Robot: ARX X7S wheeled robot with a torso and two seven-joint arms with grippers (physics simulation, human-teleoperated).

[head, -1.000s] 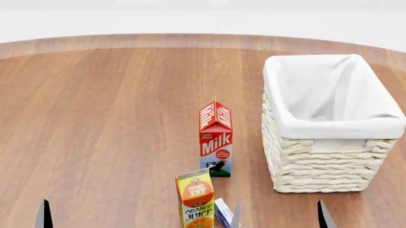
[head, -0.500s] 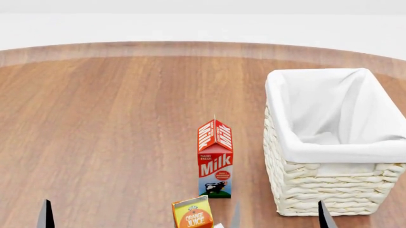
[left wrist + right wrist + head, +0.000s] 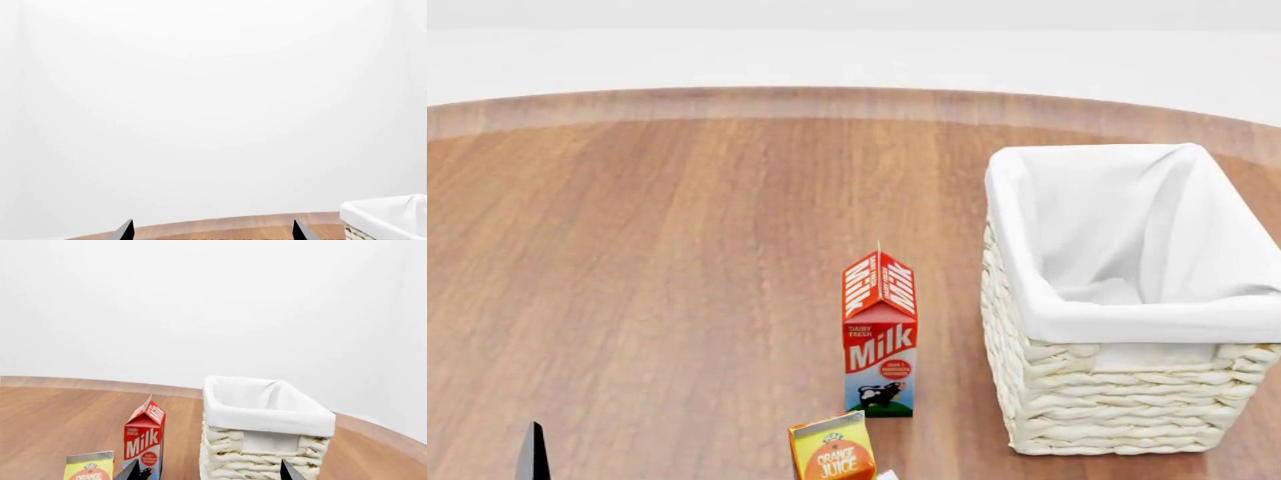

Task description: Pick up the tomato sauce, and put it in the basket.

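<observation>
I see no tomato sauce tin in any view, so I cannot yet choose an arm. My right gripper (image 3: 205,471), fingers spread wide and empty, faces the cream-white wicker, cloth-lined basket (image 3: 265,426) just ahead; my left gripper (image 3: 212,231) likewise wide.

Head camera: high, angled down over table (image 3: 667,250). Wrist cameras: low, level, facing far wall. Shared: basket (image 3: 1121,400) (image 3: 267,450) (image 3: 383,220), milk carton (image 3: 881,330) (image 3: 143,440).

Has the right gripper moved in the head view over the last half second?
Yes. Its two fingertips flanked the basket's near corner at the bottom edge; now they're out of frame, while basket and milk carton sit unchanged. It likely dropped or pulled back.
</observation>
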